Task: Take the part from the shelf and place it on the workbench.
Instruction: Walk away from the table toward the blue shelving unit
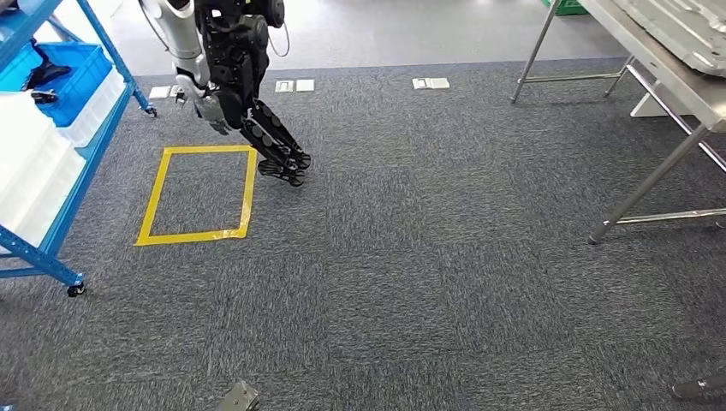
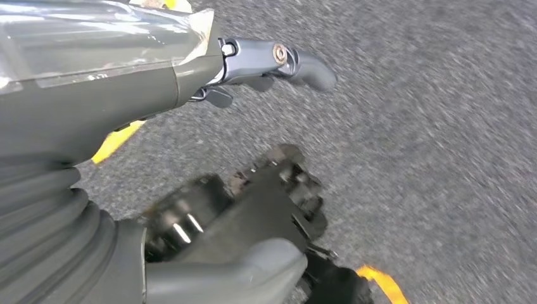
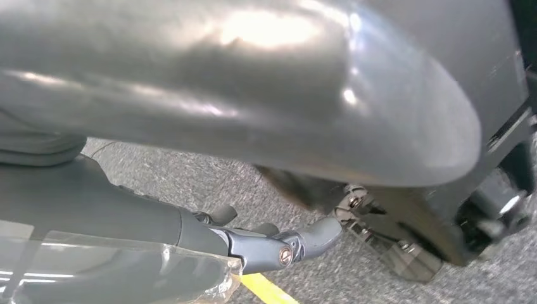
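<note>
Left hand (image 1: 276, 154) hung over grey carpet (image 1: 411, 282), fingers straight, thumb (image 2: 297, 63) apart, nothing held. Right hand (image 3: 354, 228) open, nothing held. Yellow tape rectangle (image 1: 199, 195) just beside left hand. Dark part (image 1: 38, 73) sat in blue bin (image 1: 81, 73) on shelf (image 1: 51, 231); workbench (image 1: 659, 64) well apart.

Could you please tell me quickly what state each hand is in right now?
Left hand: open, fingers stretched out, holding nothing.
Right hand: open, fingers stretched out, holding nothing.

Grey carpet (image 1: 428, 257) w/ yellow tape rectangle (image 1: 199, 195).
</note>
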You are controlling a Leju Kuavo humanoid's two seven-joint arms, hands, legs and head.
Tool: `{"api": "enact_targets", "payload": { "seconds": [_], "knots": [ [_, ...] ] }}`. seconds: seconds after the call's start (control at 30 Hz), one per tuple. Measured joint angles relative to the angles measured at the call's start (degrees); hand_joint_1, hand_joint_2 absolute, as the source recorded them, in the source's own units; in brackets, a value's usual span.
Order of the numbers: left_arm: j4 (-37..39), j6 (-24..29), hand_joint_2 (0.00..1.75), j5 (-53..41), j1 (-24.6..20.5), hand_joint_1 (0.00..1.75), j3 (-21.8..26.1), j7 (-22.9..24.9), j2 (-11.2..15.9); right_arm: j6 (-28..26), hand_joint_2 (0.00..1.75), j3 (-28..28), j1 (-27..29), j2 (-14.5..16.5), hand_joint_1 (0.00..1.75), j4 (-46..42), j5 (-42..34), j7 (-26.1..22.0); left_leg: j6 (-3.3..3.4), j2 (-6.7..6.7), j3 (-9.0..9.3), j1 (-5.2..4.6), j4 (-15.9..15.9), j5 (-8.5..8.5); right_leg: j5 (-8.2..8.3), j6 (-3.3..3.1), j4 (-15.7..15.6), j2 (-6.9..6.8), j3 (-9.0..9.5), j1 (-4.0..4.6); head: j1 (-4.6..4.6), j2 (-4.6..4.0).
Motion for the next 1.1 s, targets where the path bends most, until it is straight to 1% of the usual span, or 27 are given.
{"api": "enact_targets", "payload": {
  "seconds": [0.07, 0.1, 0.13, 0.17, 0.2, 0.23, 0.27, 0.3, 0.33, 0.4, 0.47, 0.5, 0.53, 0.57, 0.63, 0.67, 0.7, 0.73, 0.77, 0.8, 0.83, 0.9, 0.93, 0.97, 1.0, 1.03, 1.1],
  "knots": [
    [0.4, -0.1, 1.75, 0.1, 0.0, 0.00, 0.3, -0.1, -0.1, 0.0, 0.00, 0.2, -0.1, 0.1, 0.00, 0.0, 0.1, 0.0, 0.97, -1.42, 0.13, 0.18, -0.6, 0.65, -1.91, 0.03, 3.0, 2.92, -1.22, -0.34, 0.09, 0.00],
    [0.6, -0.2, 1.75, 0.1, -0.1, 0.00, 0.5, -0.2, -0.2, 0.0, 0.00, 0.3, -0.1, 0.1, 0.00, 0.0, 0.1, -0.1, 1.25, -2.14, 0.07, 0.26, -0.8, 0.83, -3.49, -0.22, 6.3, 5.02, -2.78, -0.60, 0.14, 0.00],
    [0.8, -0.2, 1.75, 0.1, -0.3, 0.00, 0.6, -0.2, -0.3, 0.0, 0.00, 0.4, 0.0, 0.2, 0.00, 0.0, 0.1, -0.1, 1.42, -2.94, -0.01, 0.24, -0.8, 0.93, -5.13, -0.46, 10.2, 6.42, -4.68, -0.61, 0.20, 0.00],
    [0.9, -0.2, 1.75, 0.1, -0.4, 0.00, 0.7, -0.2, -0.4, -0.1, 0.00, 0.4, 0.0, 0.2, 0.00, 0.0, 0.1, -0.2, 1.46, -3.84, -0.06, 0.18, -0.8, 0.95, -6.27, -0.48, 13.7, 7.07, -6.55, -0.60, 0.21, 0.00],
    [1.1, -0.2, 1.75, 0.1, -0.4, 0.00, 0.7, -0.2, -0.4, -0.1, 0.00, 0.4, -0.1, 0.2, 0.00, 0.0, 0.1, -0.2, 1.47, -4.80, -0.04, 0.12, -0.8, 0.96, -6.50, -0.26, 15.7, 7.38, -7.75, -0.59, 0.20, 0.00],
    [1.3, -0.2, 1.75, 0.1, -0.3, 0.00, 0.8, -0.2, -0.4, -0.1, 0.00, 0.5, 0.0, 0.2, 0.00, 0.0, 0.2, -0.1, 1.47, -5.80, 0.01, 0.08, -0.7, 0.97, -5.77, 0.14, 15.5, 7.59, -7.95, -0.56, 0.21, 0.00],
    [1.4, -0.2, 1.75, 0.1, -0.3, 0.00, 0.8, -0.2, -0.5, -0.1, 0.00, 0.5, 0.0, 0.2, 0.00, 0.0, 0.2, -0.1, 1.44, -6.80, 0.09, 0.08, -0.7, 0.97, -4.17, 0.65, 13.1, 7.95, -7.14, -0.57, 0.21, 0.00],
    [1.5, -0.2, 1.75, 0.1, -0.3, 0.00, 0.8, -0.2, -0.6, -0.1, 0.00, 0.6, 0.1, 0.1, 0.00, 0.0, 0.2, 0.0, 1.36, -7.75, 0.15, 0.09, -0.7, 0.98, -2.09, 1.11, 9.0, 8.81, -5.54, -0.69, 0.23, 0.00],
    [1.6, -0.2, 1.75, 0.1, -0.3, 0.00, 0.8, -0.2, -0.6, -0.1, 0.00, 0.7, 0.2, 0.1, 0.00, 0.0, 0.2, 0.0, 1.18, -8.55, 0.19, 0.00, -0.6, 0.96, -0.34, 1.29, 5.2, 9.88, -4.09, -0.74, 0.25, 0.00],
    [1.8, -0.2, 1.75, 0.1, -0.3, 0.00, 0.8, -0.2, -0.7, -0.1, 0.00, 0.8, 0.2, 0.1, 0.00, 0.0, 0.2, 0.0, 0.64, -9.83, 0.03, -0.14, -0.5, 0.98, 1.59, 0.82, 0.8, 11.21, -2.56, -0.71, 0.21, 0.00],
    [1.9, -0.2, 1.75, 0.1, -0.2, 0.00, 0.9, -0.2, -0.7, -0.1, 0.00, 0.8, 0.0, 0.1, 0.00, 0.1, 0.2, 0.0, -0.06, -10.87, -0.25, -0.11, -0.7, 1.17, 1.90, -0.16, 0.4, 10.40, -2.30, -0.55, 0.20, 0.00],
    [2.0, -0.3, 1.75, 0.1, -0.1, 0.00, 0.8, -0.2, -0.7, -0.1, 0.00, 0.8, 0.0, 0.1, 0.00, 0.0, 0.2, 0.0, -0.33, -10.76, -0.43, -0.03, -0.6, 1.11, 2.09, -0.59, 0.2, 9.78, -2.16, -0.67, 0.19, 0.00],
    [2.1, -0.5, 1.75, 0.1, 0.0, 0.00, 0.8, -0.3, -0.7, -0.1, 0.00, 0.8, -0.1, 0.1, 0.00, 0.0, 0.2, 0.0, -0.59, -9.75, -0.83, -0.03, 0.1, 0.57, 2.27, -1.06, 0.1, 9.16, -2.02, -0.82, 0.13, 0.00],
    [2.2, -0.7, 1.75, 0.1, -0.1, 0.00, 0.9, -0.3, -0.7, -0.2, 0.00, 0.8, 0.0, 0.1, 0.00, 0.0, 0.2, 0.0, -0.79, -8.13, -1.67, -0.05, 1.8, -0.64, 2.42, -1.54, -0.1, 8.46, -2.01, -0.94, -0.02, 0.00],
    [2.6, -1.1, 1.75, 0.1, -0.6, 0.00, 0.9, -0.4, -0.7, -0.3, 0.00, 0.8, 0.2, 0.1, 0.00, 0.0, 0.2, 0.0, -1.14, -4.54, -4.73, -0.06, 8.4, -4.41, 2.43, -2.17, -0.2, 6.93, -2.08, -0.68, -0.27, 0.00],
    [2.7, -1.2, 1.75, 0.1, -0.9, 0.00, 1.0, -0.5, -0.7, -0.3, 0.00, 0.8, 0.3, 0.1, 0.00, 0.1, 0.2, 0.0, -1.32, -3.70, -6.44, 0.05, 12.0, -5.99, 2.37, -2.33, -0.1, 6.02, -2.10, -0.52, -0.34, 0.00],
    [2.9, -1.3, 1.75, 0.1, -1.0, 0.00, 1.0, -0.5, -0.7, -0.3, 0.00, 0.8, 0.4, 0.1, 0.00, 0.1, 0.2, 0.0, -1.45, -3.25, -7.56, 0.17, 14.4, -6.70, 2.32, -2.39, -0.1, 5.15, -2.18, -0.40, -0.31, 0.00],
    [3.1, -1.5, 1.75, 0.1, -1.1, 0.00, 1.1, -0.5, -0.7, -0.3, 0.00, 0.8, 0.4, 0.1, 0.00, 0.1, 0.2, 0.0, -1.55, -2.93, -7.74, 0.26, 15.0, -6.41, 2.26, -2.45, -0.1, 4.34, -2.29, -0.35, -0.33, 0.00],
    [3.3, -1.6, 1.75, 0.1, -1.1, 0.00, 1.1, -0.5, -0.7, -0.4, 0.00, 0.8, 0.4, 0.1, 0.00, 0.1, 0.2, 0.0, -1.61, -2.52, -6.70, 0.34, 13.2, -5.15, 2.19, -2.49, -0.1, 3.59, -2.36, -0.34, -0.34, 0.00],
    [3.5, -1.7, 1.75, 0.1, -1.1, 0.00, 1.2, -0.5, -0.7, -0.4, 0.00, 0.8, 0.3, 0.1, 0.00, 0.1, 0.2, 0.0, -1.60, -1.65, -4.59, 0.38, 9.6, -3.44, 2.10, -2.47, -0.1, 2.89, -2.35, -0.34, -0.34, 0.00],
    [3.6, -1.8, 1.75, 0.1, -1.2, 0.00, 1.3, -0.5, -0.7, -0.5, 0.00, 0.8, 0.3, 0.1, 0.00, 0.1, 0.2, 0.0, -1.51, -0.19, -2.30, 0.33, 5.6, -2.01, 1.95, -2.34, -0.1, 2.23, -2.18, -0.20, -0.39, 0.00],
    [3.7, -1.9, 1.75, 0.0, -1.4, 0.00, 1.5, -0.6, -0.7, -0.6, 0.00, 0.8, 0.3, 0.2, 0.00, 0.1, 0.3, 0.0, -1.04, 1.72, 0.66, 0.12, 0.3, -0.54, 1.57, -1.80, 0.0, 1.01, -1.68, 0.14, -0.20, 0.00],
    [3.7, -1.9, 1.75, 0.0, -1.5, 0.00, 1.6, -0.6, -0.7, -0.7, 0.00, 0.8, 0.3, 0.2, 0.00, 0.1, 0.4, 0.0, -0.71, 1.81, 0.89, -0.07, -0.3, -0.47, 1.44, -1.50, 0.0, 0.43, -1.42, 0.29, -0.09, 0.00],
    [3.7, -2.0, 1.75, -0.2, -1.4, 0.00, 1.8, -0.6, -0.7, -0.7, 0.00, 0.8, 0.2, 0.2, 0.00, 0.1, 0.4, 0.0, -0.38, 1.04, 0.77, -0.23, -0.3, -0.35, 1.37, -1.21, -0.1, -0.21, -1.20, 0.28, 0.06, 0.00],
    [3.7, -2.0, 1.75, -0.3, -1.3, 0.00, 2.0, -0.6, -0.7, -0.7, 0.00, 0.8, 0.0, 0.2, 0.00, 0.1, 0.5, 0.0, 0.06, 0.35, 0.77, -0.18, -0.6, -0.10, 1.25, -0.89, 0.0, -0.22, -1.14, 0.22, 0.09, 0.00],
    [3.7, -2.1, 1.75, -0.6, -1.2, 0.00, 2.2, -0.5, -0.7, -0.7, 0.00, 0.8, -0.1, 0.2, 0.00, 0.1, 0.5, 0.0, 0.49, -0.33, 0.79, -0.13, -0.8, 0.19, 0.85, -0.64, 0.6, 0.89, -1.31, 0.11, 0.12, 0.00],
    [3.6, -2.5, 1.75, -1.4, -1.1, 0.00, 2.6, -0.1, -0.7, -0.7, 0.00, 0.8, -0.1, 0.2, 0.00, 0.0, 0.6, 0.0, 1.29, -1.74, 0.80, 0.16, -1.3, 0.79, -1.47, -0.62, 4.6, 4.72, -3.14, -0.20, 0.19, 0.00]
  ]
}}
